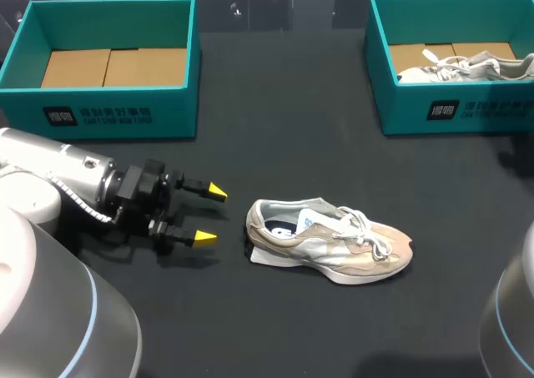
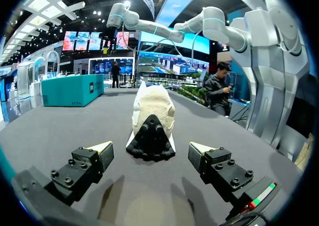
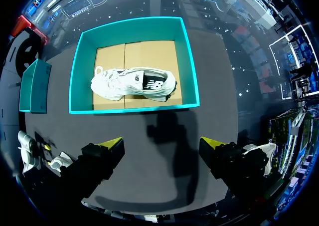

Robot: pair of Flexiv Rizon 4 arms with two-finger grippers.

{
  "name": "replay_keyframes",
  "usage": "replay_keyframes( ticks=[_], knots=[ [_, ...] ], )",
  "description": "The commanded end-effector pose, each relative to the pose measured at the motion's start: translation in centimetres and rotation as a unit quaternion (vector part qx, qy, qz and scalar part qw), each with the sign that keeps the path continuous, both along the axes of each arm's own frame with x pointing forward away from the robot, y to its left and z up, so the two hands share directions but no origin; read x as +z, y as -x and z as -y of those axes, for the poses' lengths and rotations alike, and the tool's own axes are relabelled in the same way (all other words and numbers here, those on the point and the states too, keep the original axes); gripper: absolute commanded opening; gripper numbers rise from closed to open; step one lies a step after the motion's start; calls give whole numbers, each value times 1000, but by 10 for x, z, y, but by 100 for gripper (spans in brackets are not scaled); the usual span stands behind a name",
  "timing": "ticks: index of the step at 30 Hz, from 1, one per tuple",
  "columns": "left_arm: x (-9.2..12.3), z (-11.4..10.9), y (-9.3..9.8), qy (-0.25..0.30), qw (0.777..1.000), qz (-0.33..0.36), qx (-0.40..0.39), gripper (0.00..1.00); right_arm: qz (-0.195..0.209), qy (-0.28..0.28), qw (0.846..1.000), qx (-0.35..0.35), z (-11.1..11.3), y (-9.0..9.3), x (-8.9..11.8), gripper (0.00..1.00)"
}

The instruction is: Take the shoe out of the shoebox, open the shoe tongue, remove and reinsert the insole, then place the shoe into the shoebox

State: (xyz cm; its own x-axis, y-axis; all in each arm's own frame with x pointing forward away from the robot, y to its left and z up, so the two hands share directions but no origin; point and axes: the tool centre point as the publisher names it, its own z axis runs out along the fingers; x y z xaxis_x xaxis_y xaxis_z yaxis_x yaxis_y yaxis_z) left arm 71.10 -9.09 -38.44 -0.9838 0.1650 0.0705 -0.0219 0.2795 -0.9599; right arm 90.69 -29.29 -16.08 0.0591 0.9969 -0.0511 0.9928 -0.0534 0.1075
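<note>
The shoe [image 1: 334, 246] was set on its sole at mid-table, heel toward 9 o'clock, toe toward 3, with the empty shoebox [image 1: 108, 98] at its 11 o'clock. The left gripper [image 1: 210, 214] was held with fingers apart at the heel's 9 o'clock, not touching, and the right gripper [image 3: 162, 141] was likewise spread and empty, a boxed second shoe [image 3: 132, 84] ahead of it. The tongue would likely be opened best if the heel were pinned first and the tongue drawn up clear of the loose laces
</note>
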Motion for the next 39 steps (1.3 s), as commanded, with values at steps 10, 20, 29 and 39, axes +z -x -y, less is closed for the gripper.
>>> replay_keyframes(
  ticks=[10,20,29,39],
  knots=[
    [-8,29,4,4,1000,0,-5,100,0,0,1000,0,0,0,0,100],
    [-12,43,5,4,1000,0,-3,100,0,0,1000,0,0,0,0,100],
    [-18,56,7,-1,1000,0,-6,100,0,0,1000,0,0,0,0,100],
    [-23,71,9,-6,1000,-5,-10,100,0,0,1000,0,0,0,0,100]
  ],
)
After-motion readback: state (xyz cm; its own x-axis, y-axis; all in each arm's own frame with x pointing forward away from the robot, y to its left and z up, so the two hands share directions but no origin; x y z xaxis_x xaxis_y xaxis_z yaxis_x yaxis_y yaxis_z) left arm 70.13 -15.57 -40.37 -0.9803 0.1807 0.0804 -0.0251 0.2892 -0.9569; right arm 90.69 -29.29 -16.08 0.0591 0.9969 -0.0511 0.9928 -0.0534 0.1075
